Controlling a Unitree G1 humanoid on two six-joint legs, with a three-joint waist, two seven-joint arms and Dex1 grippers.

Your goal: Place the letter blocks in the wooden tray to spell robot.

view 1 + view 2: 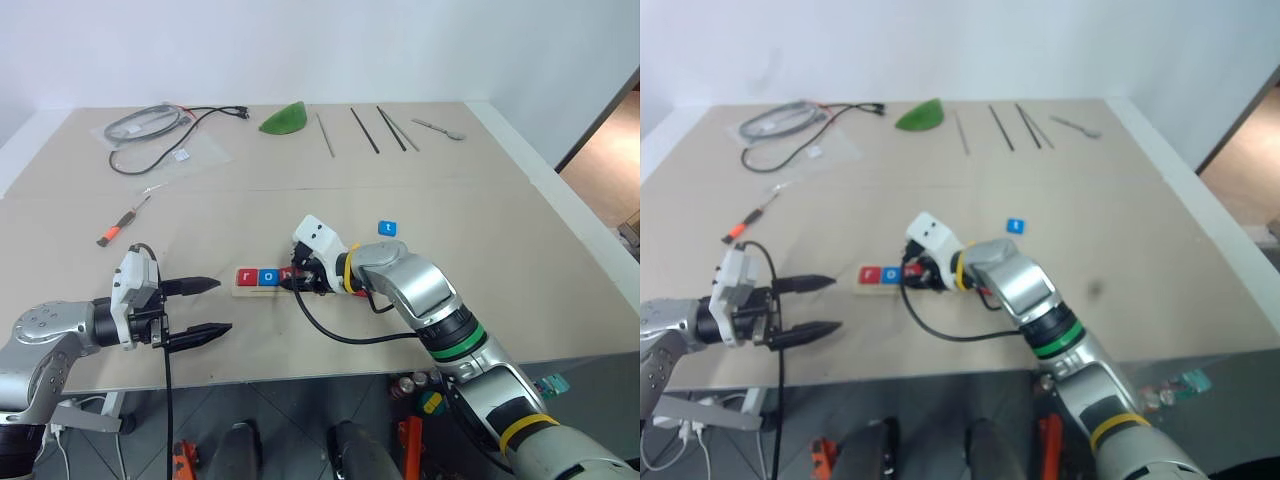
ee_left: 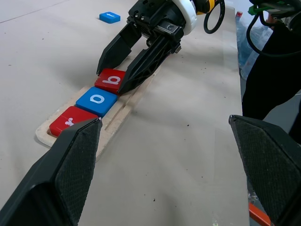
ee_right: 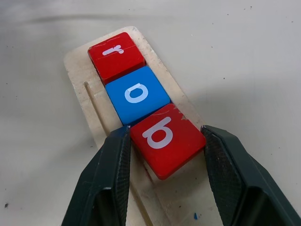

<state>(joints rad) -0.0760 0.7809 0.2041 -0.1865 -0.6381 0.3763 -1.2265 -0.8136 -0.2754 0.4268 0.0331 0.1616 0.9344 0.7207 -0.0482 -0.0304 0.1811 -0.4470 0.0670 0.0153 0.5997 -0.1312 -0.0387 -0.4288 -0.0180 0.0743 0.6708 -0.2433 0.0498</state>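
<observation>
Left eye view: nearest the robot, the left gripper [image 1: 204, 307] hovers wide open and empty, just short of the wooden tray [image 1: 243, 291]. On the tray, 3 letter blocks sit in a touching row: red r [image 3: 115, 55], blue o [image 3: 137, 93] and red b [image 3: 165, 136]. The right gripper [image 2: 116, 75] straddles the b block with its fingers [image 3: 109, 179] close beside it, one touching a corner; whether it grips is unclear. Beyond, a blue t block [image 1: 387, 229] lies alone on the table [image 1: 520, 250].
</observation>
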